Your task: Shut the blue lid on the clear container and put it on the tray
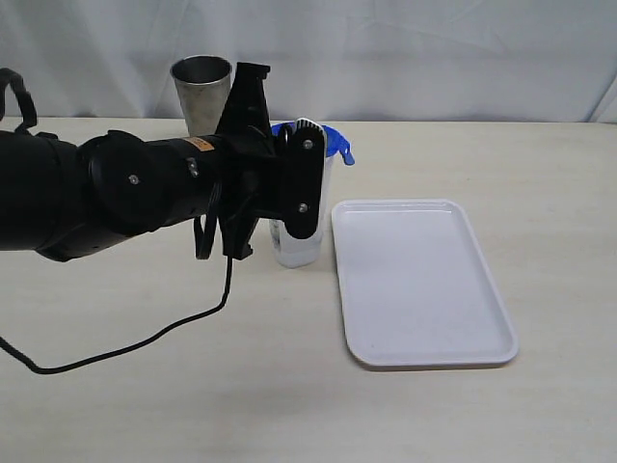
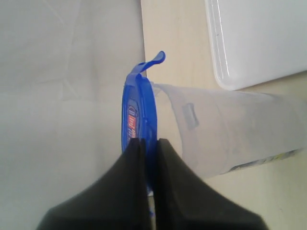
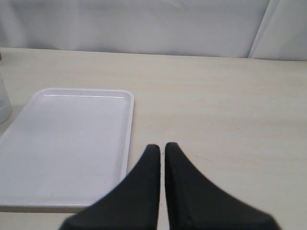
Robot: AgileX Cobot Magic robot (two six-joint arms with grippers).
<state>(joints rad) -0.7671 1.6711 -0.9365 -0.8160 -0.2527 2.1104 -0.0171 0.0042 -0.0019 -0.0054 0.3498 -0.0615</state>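
Observation:
The clear container [image 1: 297,247] stands upright just left of the white tray [image 1: 419,280]. The blue lid [image 1: 336,143] sits at the container's mouth, one flap sticking out to the right. My left gripper [image 2: 149,140] is shut on the lid's [image 2: 141,103] edge, one finger on each face, with the container [image 2: 225,134] right behind it. In the exterior view the left arm covers most of the container's upper part. My right gripper [image 3: 162,146] is shut on nothing, held well short of the tray, out of the exterior view.
A steel tumbler [image 1: 202,92] stands behind the left arm near the white backdrop. A black cable [image 1: 145,342] trails from the arm across the table at the front left. The tray holds nothing.

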